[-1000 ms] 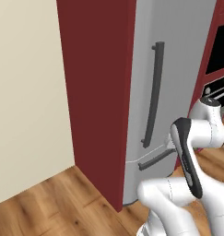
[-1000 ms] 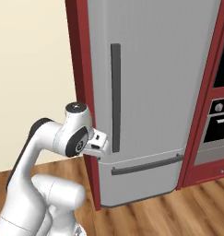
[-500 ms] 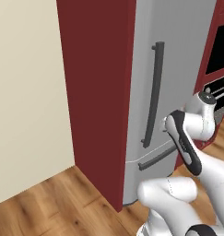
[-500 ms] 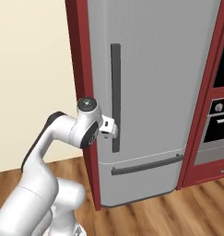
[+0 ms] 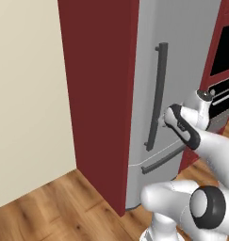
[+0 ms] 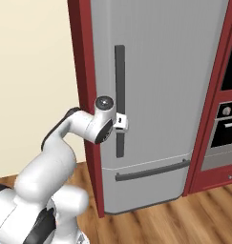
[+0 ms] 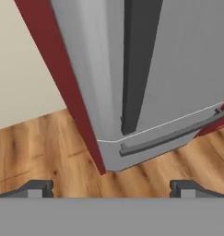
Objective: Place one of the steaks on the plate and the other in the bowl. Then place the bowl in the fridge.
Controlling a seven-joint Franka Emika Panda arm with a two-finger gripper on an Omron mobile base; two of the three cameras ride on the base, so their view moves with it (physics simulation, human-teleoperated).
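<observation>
The fridge (image 5: 182, 70) stands shut, a tall grey door between dark red side panels (image 6: 81, 71). A dark vertical handle (image 6: 120, 76) runs down the door's left side. My gripper (image 6: 121, 122) is at the lower part of that handle (image 5: 157, 94), level with it and close against it. In the hand view my gripper (image 7: 111, 186) is open, its fingertips wide apart with nothing between them, and the handle's lower end (image 7: 138, 60) is straight ahead. The steaks, the plate and the bowl are out of view.
Below the door is the fridge's drawer with a horizontal bar handle (image 6: 152, 170). A built-in oven (image 6: 225, 128) in red cabinetry stands right of the fridge. A cream wall (image 5: 26, 94) is on the left, above a wooden floor (image 7: 39, 143).
The arm has lifted my hand from the level of the drawer seam up and in toward the door handle. The fingers have stayed open.
</observation>
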